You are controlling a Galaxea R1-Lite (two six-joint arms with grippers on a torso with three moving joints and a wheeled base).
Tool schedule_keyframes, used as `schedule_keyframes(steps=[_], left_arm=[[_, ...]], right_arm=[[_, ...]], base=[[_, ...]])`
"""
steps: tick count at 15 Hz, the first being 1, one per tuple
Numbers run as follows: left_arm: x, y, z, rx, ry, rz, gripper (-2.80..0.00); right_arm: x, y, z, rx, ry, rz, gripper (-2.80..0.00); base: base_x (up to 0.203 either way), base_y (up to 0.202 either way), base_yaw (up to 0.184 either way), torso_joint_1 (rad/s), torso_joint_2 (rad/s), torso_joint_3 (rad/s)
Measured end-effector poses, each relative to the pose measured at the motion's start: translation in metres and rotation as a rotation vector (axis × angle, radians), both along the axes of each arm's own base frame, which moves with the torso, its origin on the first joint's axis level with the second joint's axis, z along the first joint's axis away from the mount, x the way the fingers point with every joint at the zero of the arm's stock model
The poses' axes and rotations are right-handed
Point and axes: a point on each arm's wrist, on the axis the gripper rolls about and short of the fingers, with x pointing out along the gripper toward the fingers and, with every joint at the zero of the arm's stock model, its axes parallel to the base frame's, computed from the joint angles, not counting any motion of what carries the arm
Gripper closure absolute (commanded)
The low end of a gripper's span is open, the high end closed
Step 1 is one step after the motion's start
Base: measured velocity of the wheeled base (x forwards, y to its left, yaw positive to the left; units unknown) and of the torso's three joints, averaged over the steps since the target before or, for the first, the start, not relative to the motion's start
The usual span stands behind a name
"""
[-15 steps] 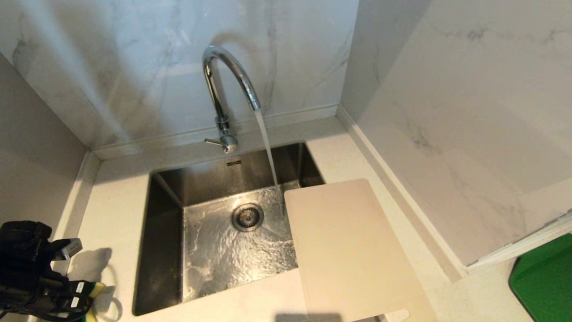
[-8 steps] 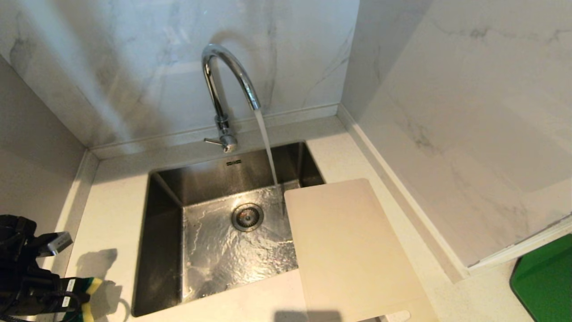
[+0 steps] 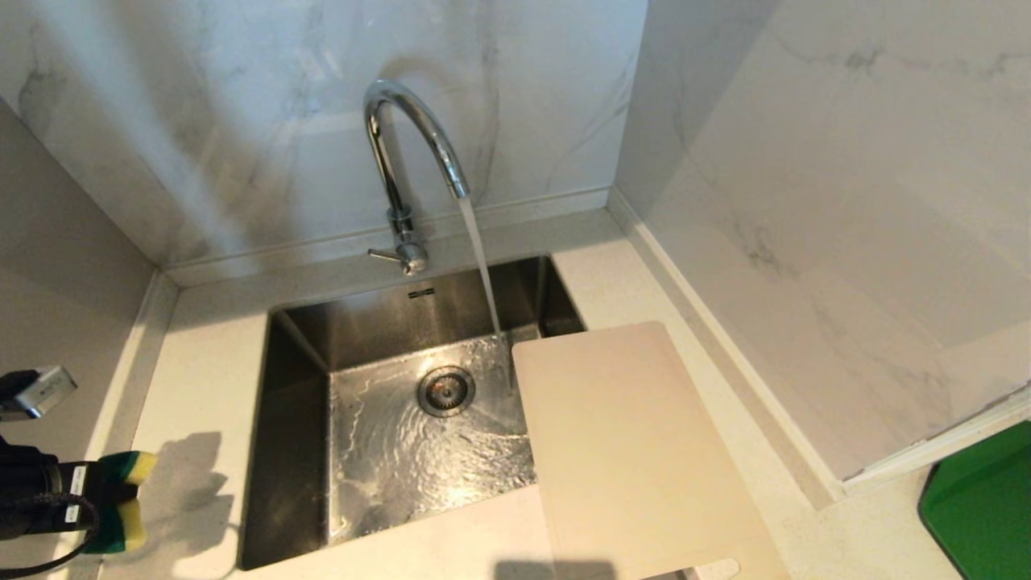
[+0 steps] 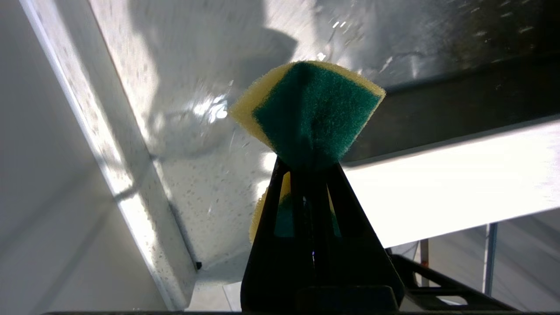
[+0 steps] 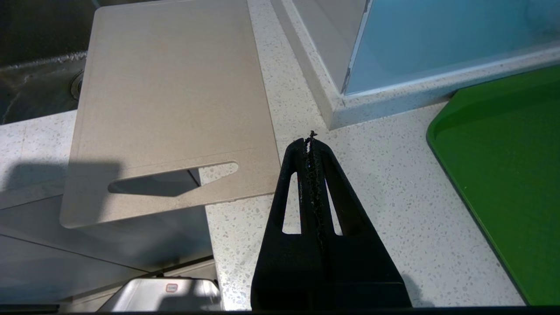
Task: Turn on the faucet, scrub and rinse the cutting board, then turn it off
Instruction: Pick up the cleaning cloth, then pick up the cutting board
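Observation:
The chrome faucet [image 3: 407, 145] stands behind the sink, and water runs from its spout into the basin. The off-white cutting board [image 3: 628, 451] lies flat at the right, with its far corner hanging over the sink's right edge. Its slot handle points toward me [image 5: 170, 87]. My left gripper [image 3: 89, 499] is at the far left above the counter, shut on a yellow and green sponge [image 3: 121, 499]. From the left wrist, the sponge [image 4: 310, 113] sticks out past the gripper [image 4: 306, 164]. My right gripper [image 5: 310, 142] is shut and empty over the counter, beside the board's handle end.
The steel sink [image 3: 298, 451] has a wet floor and a round drain [image 3: 445, 391]. A green slab [image 3: 979, 499] lies on the counter at the far right. Marble walls close in the back, left and right sides.
My left arm has drawn back toward the left edge of the head view, and the sponge in its grip has risen off the counter. The water keeps running and the board has not moved.

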Motion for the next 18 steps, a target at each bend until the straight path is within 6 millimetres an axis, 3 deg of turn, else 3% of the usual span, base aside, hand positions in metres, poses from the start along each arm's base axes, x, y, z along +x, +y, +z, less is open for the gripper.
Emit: schedule_keyframes(steps=[7,14,18], left_arm=[[-0.036,-0.011,0.074,0.039,-0.252,-0.035,0.0],[-0.072,-0.015,0.095,0.062,-0.408,-0.032,0.0],[-0.103,-0.018,0.101,0.08,-0.513,-0.02,0.0]], right_arm=[[0.0,0.0,0.0,0.0,0.0,0.001,0.0],[0.0,0.0,0.0,0.0,0.0,0.001,0.0],[0.0,0.0,0.0,0.0,0.0,0.001,0.0]], base=[[0.0,0.0,0.0,0.0,0.0,0.0],[0.0,0.0,0.0,0.0,0.0,0.0],[0.0,0.0,0.0,0.0,0.0,0.0]])
